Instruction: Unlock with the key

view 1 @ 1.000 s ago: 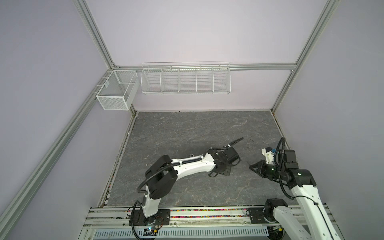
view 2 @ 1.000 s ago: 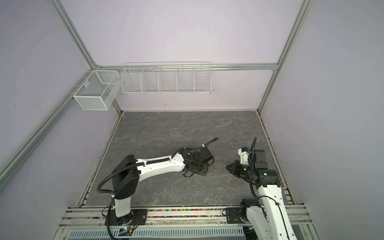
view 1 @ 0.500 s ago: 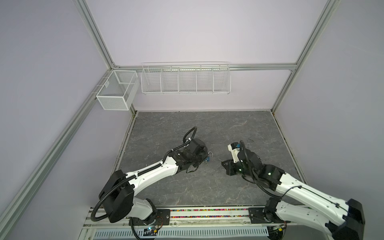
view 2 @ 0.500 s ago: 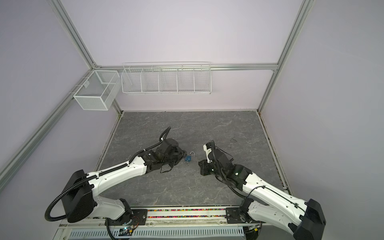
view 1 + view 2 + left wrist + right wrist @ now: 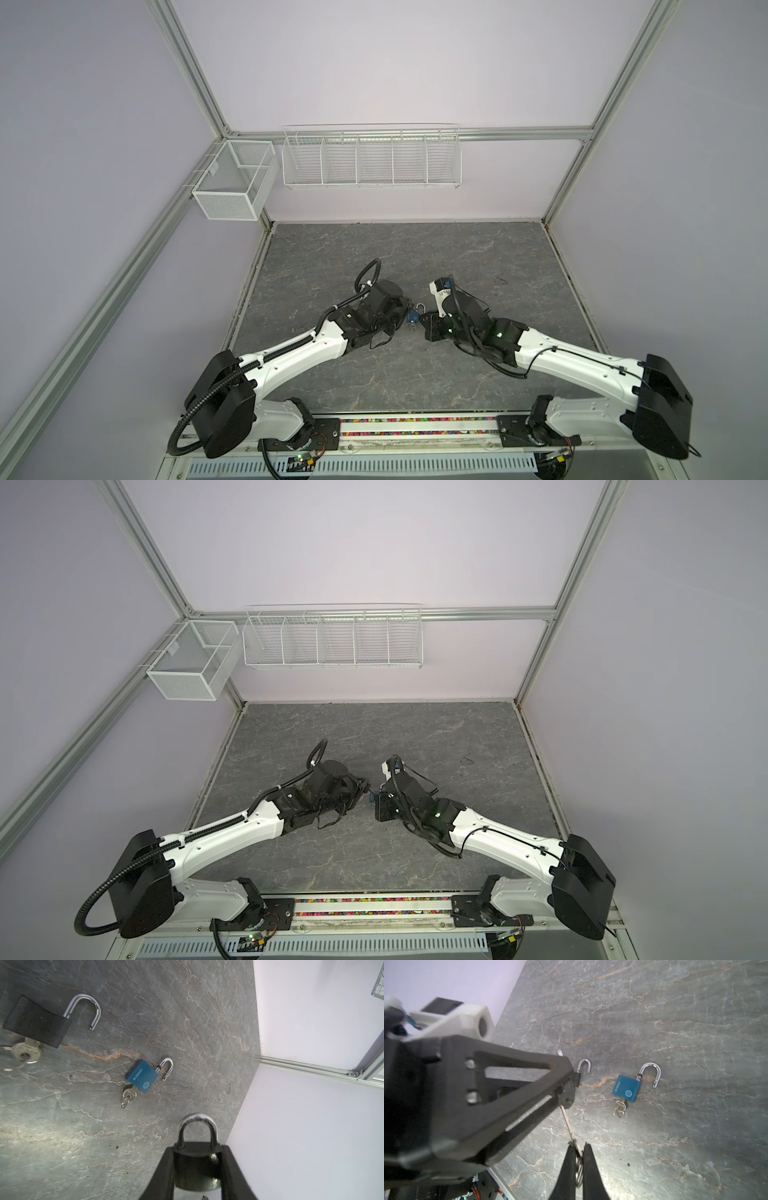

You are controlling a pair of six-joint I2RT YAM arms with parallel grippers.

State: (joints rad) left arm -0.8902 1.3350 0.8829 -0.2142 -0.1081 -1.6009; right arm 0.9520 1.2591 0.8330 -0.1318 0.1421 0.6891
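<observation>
Left claw [image 5: 197, 1148] clamps a dark padlock [image 5: 196, 1167], right claw [image 5: 579, 1146] pinches the key [image 5: 566, 1120] aimed at it; insertion seems in hand, so next comes lining up, pushing in, turning

The left arm [image 5: 299, 353] and right arm [image 5: 582, 365] have white shells and black joints. Black corrugated cable [image 5: 199, 401] loops from the left arm near the base rail [image 5: 415, 440].

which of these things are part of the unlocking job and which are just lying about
Job: dark padlock with closed steel shackle, in left gripper; silver key on a ring, in right gripper.
Lying about: blue square padlock and black padlock, both open with keys in; white wire rack; white mesh basket.
</observation>
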